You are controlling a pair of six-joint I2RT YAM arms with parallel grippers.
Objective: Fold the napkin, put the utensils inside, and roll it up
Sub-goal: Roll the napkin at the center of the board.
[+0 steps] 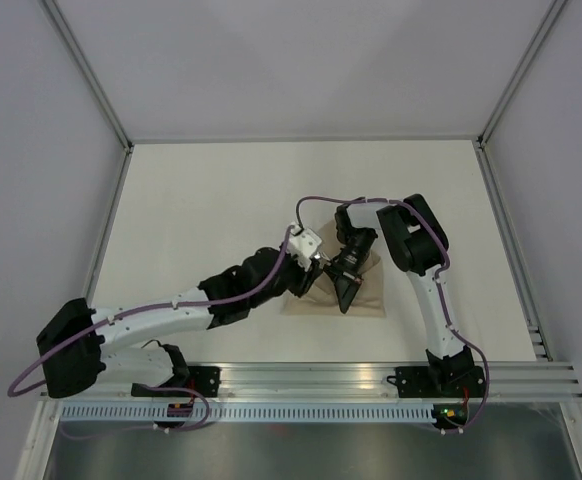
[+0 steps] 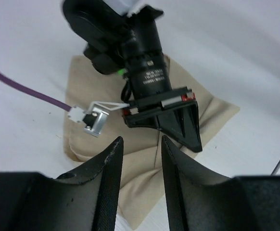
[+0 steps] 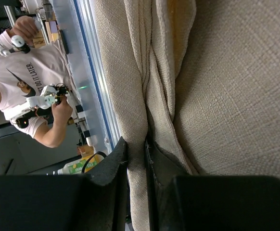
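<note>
Tan-beige cloth napkin (image 1: 369, 292): folded small; rolling seemingly still to do.
Utensils: none visible.
Right gripper (image 3: 136, 144): pinching a cloth ridge.
Left gripper (image 2: 140, 144): parted, empty.

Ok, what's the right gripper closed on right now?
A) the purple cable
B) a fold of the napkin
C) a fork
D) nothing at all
B: in the right wrist view, a raised fold of the napkin runs straight into the right gripper, whose two fingers pinch it from both sides.
</note>
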